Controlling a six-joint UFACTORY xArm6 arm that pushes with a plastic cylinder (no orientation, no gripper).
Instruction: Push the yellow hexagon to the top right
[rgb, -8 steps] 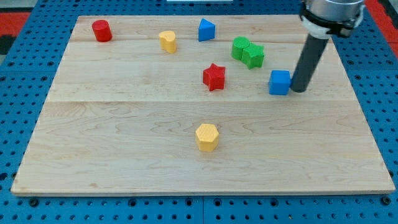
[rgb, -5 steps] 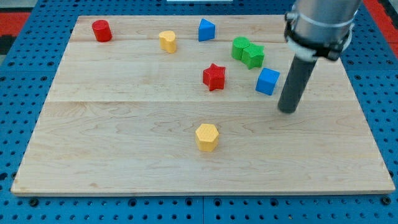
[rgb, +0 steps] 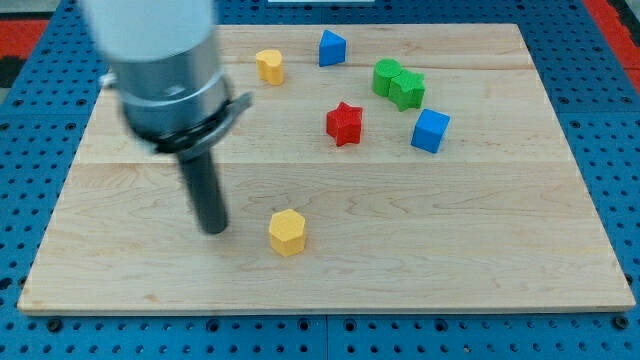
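The yellow hexagon (rgb: 286, 232) lies on the wooden board (rgb: 480, 230) in the lower middle of the view. My tip (rgb: 213, 228) rests on the board to the hexagon's left, about a block's width away and not touching it. The arm's grey body above the rod covers the board's top left, so the red cylinder seen earlier is hidden.
A second yellow block (rgb: 268, 66) and a blue triangular block (rgb: 332, 47) sit near the top edge. Two green blocks (rgb: 398, 83) touch each other at the upper right. A red star (rgb: 344, 123) and a blue cube (rgb: 430, 131) lie below them.
My tip has swept from the right side, next to the blue cube, across to the left of the yellow hexagon. The hexagon has moved left and slightly down. The blue cube shifted a little left.
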